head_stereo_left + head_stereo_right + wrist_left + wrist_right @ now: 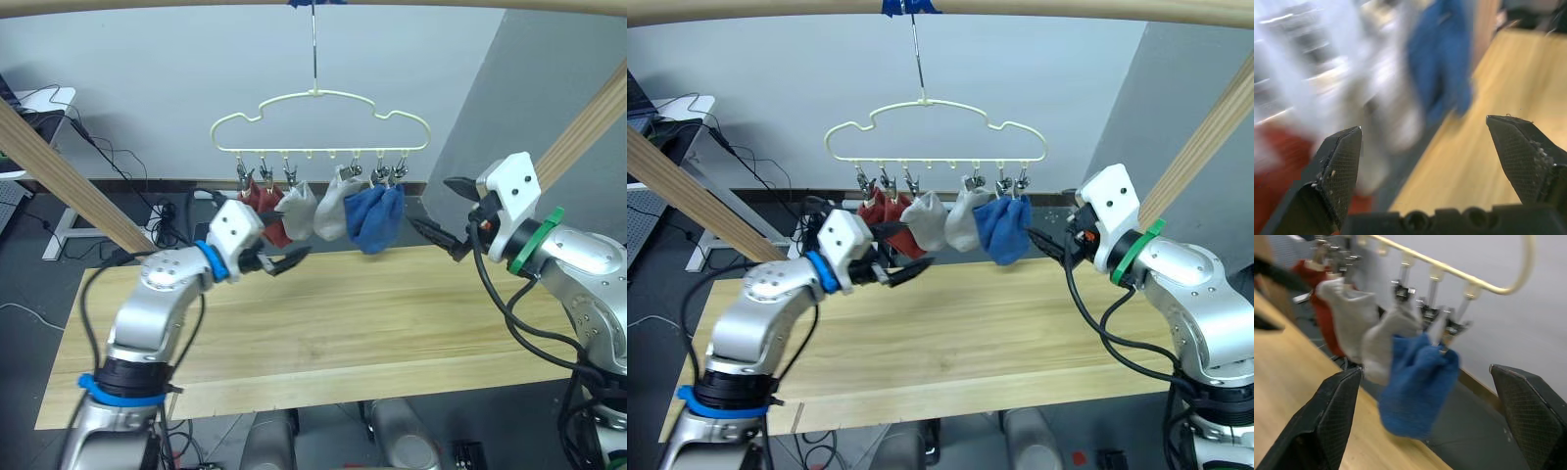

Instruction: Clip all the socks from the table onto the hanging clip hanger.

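The left gripper point(284, 260) is just under the red socks point(263, 206) on the clip hanger point(320, 122), its fingers spread wide and holding nothing. Grey socks point(318, 211) and blue socks point(375, 217) hang next along, above the wooden surface point(333, 333). The right gripper point(443, 217) is beside the blue socks, fingers spread too.

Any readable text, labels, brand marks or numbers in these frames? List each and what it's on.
None readable.
The clip hanger, the socks and the table carry no print.
The left gripper and the right gripper, both open, have plain white housings with no markings visible.
The blue tape on the pole above the hook is blank.
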Controlling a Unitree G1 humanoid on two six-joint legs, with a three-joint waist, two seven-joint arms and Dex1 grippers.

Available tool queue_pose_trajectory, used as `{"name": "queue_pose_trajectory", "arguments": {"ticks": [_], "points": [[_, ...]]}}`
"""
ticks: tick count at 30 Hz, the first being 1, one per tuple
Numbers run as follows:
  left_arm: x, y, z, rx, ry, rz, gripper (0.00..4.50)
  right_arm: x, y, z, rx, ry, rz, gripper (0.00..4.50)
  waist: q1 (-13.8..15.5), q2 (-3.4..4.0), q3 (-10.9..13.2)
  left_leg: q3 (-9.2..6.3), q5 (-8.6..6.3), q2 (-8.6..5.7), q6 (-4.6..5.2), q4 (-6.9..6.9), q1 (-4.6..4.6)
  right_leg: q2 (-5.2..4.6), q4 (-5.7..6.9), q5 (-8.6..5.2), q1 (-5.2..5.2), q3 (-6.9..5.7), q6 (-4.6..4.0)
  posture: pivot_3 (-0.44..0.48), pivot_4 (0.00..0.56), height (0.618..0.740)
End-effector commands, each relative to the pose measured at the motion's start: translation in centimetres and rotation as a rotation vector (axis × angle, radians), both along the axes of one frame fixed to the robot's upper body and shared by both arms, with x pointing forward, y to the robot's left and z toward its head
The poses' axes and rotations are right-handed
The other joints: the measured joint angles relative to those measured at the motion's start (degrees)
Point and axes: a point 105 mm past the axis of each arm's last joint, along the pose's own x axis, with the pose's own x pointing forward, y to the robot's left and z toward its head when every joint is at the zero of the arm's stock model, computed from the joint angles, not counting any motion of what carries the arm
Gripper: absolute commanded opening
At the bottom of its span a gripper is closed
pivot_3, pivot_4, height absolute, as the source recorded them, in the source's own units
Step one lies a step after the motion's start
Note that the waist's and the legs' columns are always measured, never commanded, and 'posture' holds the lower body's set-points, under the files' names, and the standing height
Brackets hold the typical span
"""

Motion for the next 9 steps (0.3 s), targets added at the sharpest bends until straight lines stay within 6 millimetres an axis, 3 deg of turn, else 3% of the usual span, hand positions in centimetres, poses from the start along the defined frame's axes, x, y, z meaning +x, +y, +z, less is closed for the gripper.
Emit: {"name": "queue_pose_trajectory", "arguments": {"ticks": [1, 9], "points": [[0.1, 2.7, 1.3, 0.032, -0.035, 0.056, 4.5, -0.5, -0.6, 0.8, -0.014, -0.048, 0.05, 4.47, 0.0, -0.08, -0.1, 0.01, 0.0, 0.0, 0.0, 0.0, 0.0, -0.01, -0.01, 0.0, 0.0, 0.01, 0.0, -0.144, 0.173, 0.74], [0.1, 5.8, 2.0, 0.016, -0.014, 0.119, 4.5, 0.4, -1.8, 1.6, -0.008, -0.067, 0.064, 4.47, 0.3, -0.15, -0.8, 0.0, 0.01, 0.04, -0.01, 0.01, 0.0, -0.03, 0.02, 0.01, 0.01, 0.0, -0.01, -0.121, 0.154, 0.74]]}}
